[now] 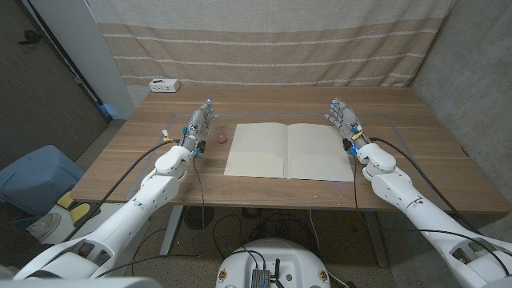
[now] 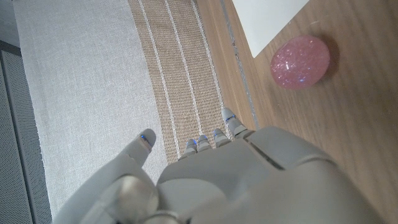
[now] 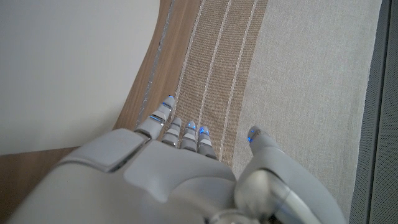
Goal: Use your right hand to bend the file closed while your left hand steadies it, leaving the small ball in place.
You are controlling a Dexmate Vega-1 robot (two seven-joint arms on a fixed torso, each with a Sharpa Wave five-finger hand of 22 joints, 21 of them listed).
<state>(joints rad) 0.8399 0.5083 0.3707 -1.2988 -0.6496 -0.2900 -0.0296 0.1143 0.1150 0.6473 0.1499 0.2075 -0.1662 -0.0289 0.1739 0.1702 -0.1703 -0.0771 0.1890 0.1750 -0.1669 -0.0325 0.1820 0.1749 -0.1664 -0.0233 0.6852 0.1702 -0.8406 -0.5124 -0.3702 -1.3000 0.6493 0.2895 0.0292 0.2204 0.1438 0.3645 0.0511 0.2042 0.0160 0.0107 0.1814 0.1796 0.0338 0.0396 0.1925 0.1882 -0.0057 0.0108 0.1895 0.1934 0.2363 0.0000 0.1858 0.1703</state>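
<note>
A cream file [image 1: 288, 151] lies spread open on the wooden table [image 1: 264, 188], its fold running down the middle. A small pink glittery ball [image 1: 222, 140] sits just off the file's left edge; it shows large in the left wrist view [image 2: 300, 61], beside a corner of the file [image 2: 267, 18]. My left hand [image 1: 200, 122] stands left of the ball, fingers straight and apart, holding nothing. My right hand [image 1: 345, 120] stands at the file's right edge, fingers also straight and empty. The right wrist view has the file [image 3: 68, 68] beside my right hand [image 3: 180, 168].
A small white box [image 1: 165, 85] stands at the table's far left corner. A striped beige curtain [image 1: 272, 40] hangs behind the table. A blue bin [image 1: 36, 176] stands on the floor to the left.
</note>
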